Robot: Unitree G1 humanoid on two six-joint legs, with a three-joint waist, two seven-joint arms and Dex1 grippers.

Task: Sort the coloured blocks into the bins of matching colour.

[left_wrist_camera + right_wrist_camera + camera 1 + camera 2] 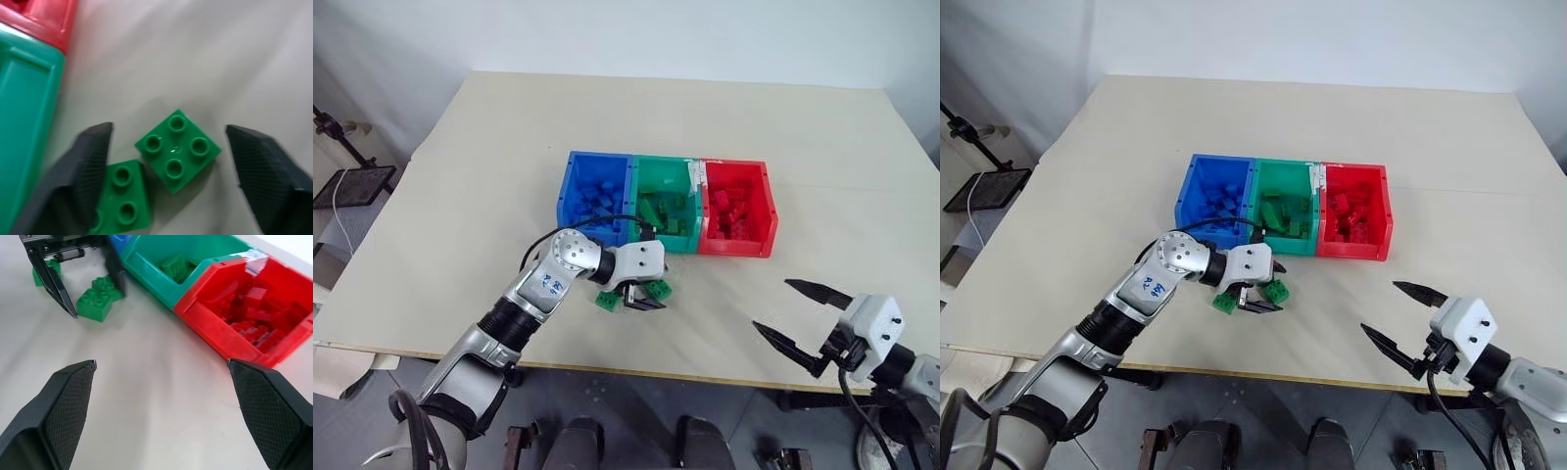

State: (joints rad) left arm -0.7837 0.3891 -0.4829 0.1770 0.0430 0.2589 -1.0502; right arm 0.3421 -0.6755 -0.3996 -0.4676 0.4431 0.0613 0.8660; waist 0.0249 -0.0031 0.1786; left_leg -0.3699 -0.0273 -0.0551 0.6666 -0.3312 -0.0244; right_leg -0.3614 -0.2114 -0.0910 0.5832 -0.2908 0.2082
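Three joined bins stand in a row mid-table: blue (565, 199), green (674, 243) and red (737, 248), each holding blocks of its own colour. In front of the green bin my left gripper (643, 302) points down at the table, open. A green 2x2 block (178, 149) lies between its fingers with gaps on both sides. A second green block (122, 203) lies partly behind one finger (83, 171). Another green block (606, 302) lies on the table just left of the gripper. My right gripper (771, 305) hovers open and empty near the table's front right.
The beige table (460, 215) has bare room left of the bins and behind them. Its front edge runs just below both grippers. A black stand (352, 181) is beyond the table's left side.
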